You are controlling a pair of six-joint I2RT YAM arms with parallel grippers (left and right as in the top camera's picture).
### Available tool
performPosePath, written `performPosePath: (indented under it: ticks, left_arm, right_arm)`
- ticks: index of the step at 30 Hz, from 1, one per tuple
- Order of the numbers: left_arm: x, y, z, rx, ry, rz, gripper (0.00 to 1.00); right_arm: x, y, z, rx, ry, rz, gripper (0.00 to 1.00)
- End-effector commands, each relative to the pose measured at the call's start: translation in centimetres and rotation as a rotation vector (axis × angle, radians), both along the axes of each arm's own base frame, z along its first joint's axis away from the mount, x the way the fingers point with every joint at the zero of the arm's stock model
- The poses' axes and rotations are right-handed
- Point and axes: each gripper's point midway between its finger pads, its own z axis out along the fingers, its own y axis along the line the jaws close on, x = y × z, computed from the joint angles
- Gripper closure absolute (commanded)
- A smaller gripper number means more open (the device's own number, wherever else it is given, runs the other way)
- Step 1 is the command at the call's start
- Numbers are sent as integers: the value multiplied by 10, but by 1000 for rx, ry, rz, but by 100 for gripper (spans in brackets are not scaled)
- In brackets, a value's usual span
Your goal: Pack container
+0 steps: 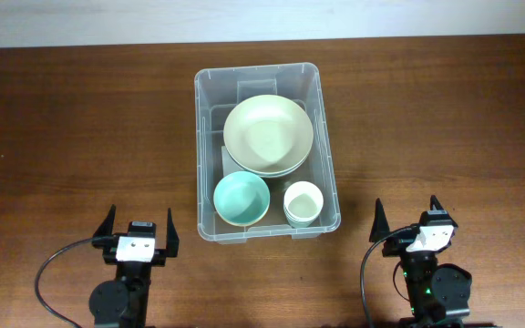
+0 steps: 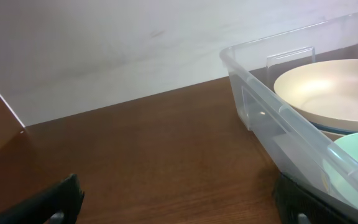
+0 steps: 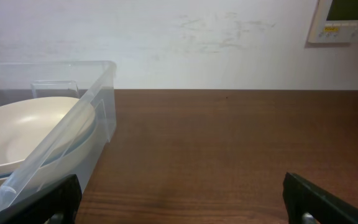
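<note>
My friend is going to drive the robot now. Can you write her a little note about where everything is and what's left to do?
Left tool: open, empty, at the near edge of the table, left of the container.
Right tool: open, empty, at the near edge, right of the container.
Container: mid-table, no lid on it. Inside: big cream bowl at the far end, teal bowl near left, white cup near right.
Done: those dishes are packed.
Left: no loose item shows outside the container, so packing looks finished.

I seem to be working in an office-like room: wood-grain table, bare white wall, wall control panel upper right
</note>
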Motion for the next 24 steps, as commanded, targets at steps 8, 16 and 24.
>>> performPosePath:
  ticks: [8, 16, 24]
  left_arm:
    - [0, -1, -3, -18, 9, -6, 1]
    - [0, -8, -2, -195, 9, -32, 0]
    - [-1, -16, 0, -208, 6, -76, 1]
  right_arm:
    - [0, -1, -2, -7, 4, -3, 1]
    - [0, -1, -2, -7, 4, -3, 1]
    - [0, -1, -2, -7, 4, -3, 1]
